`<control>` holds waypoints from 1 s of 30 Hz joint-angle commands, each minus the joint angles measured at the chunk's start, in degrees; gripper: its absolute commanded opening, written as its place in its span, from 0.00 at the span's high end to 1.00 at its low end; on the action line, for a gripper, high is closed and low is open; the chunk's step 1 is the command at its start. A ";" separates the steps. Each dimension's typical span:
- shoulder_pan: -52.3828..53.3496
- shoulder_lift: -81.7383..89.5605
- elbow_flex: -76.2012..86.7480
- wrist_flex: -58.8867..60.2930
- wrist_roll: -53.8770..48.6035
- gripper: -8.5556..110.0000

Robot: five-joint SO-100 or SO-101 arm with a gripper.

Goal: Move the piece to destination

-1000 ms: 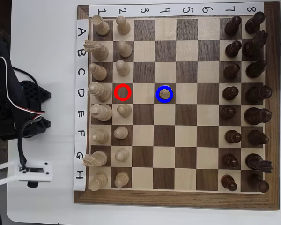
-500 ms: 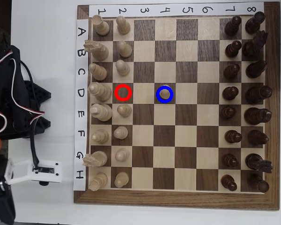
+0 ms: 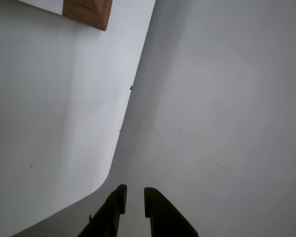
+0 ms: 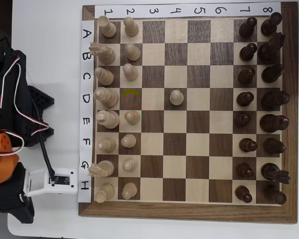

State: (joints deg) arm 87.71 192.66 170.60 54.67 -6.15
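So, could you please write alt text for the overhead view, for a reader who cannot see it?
A wooden chessboard seen from above, with one pale pawn alone on row D, column 4. The other pale pieces fill columns 1 and 2, the dark pieces columns 7 and 8. The robot arm sits off the board's left edge.

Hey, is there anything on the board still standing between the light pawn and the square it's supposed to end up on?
Nothing visible does. In the overhead view the pale pawn already stands alone on a dark square of row D, column 4, apart from every other piece. The gripper is off the chessboard over bare white table, holding nothing, its fingers close together.
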 commanded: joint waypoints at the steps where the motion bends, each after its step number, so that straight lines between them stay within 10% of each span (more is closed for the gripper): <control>1: 0.88 3.52 1.76 -2.64 0.88 0.90; 30: 5.62 3.52 12.30 -5.89 1.49 0.93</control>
State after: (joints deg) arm 92.46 192.66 177.45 49.22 -4.39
